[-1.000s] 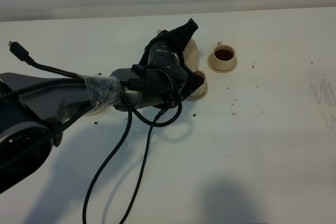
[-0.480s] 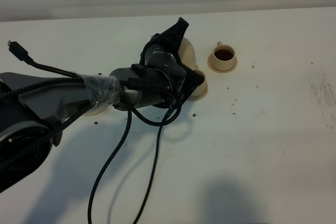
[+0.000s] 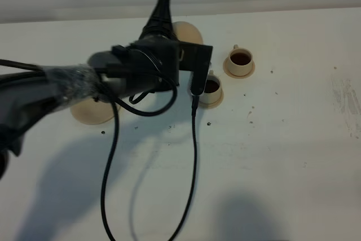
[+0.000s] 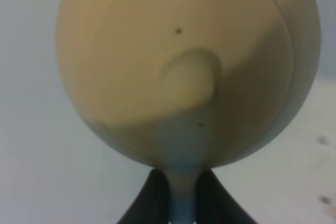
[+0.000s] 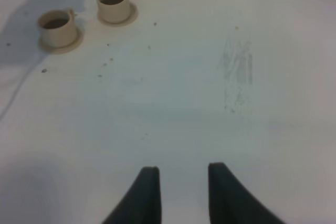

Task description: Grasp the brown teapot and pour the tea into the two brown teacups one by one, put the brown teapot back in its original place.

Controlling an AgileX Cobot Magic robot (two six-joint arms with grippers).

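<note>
The brown teapot (image 3: 189, 31) hangs in the air behind the two brown teacups, held by its loop handle in my shut left gripper (image 4: 177, 182). In the left wrist view its round tan body (image 4: 189, 66) fills the frame. The near teacup (image 3: 211, 87) and the far teacup (image 3: 241, 59) stand on their small saucers, and both hold dark tea. The wide tan saucer (image 3: 90, 112), the original place, lies bare at the left, partly hidden by my left arm. My right gripper (image 5: 181, 182) hovers over bare table, its fingers apart with nothing between them.
The white table (image 3: 282, 139) has small dark specks near the cups and a faint scuff (image 3: 347, 103) at the right. Black cables (image 3: 192, 156) trail from my left arm over the table's middle. The cups (image 5: 58, 27) also show far off in the right wrist view.
My left arm has swung back and to the left, carrying the teapot away from over the near teacup. That cup now shows, with dark tea in it. The right gripper has not moved.
</note>
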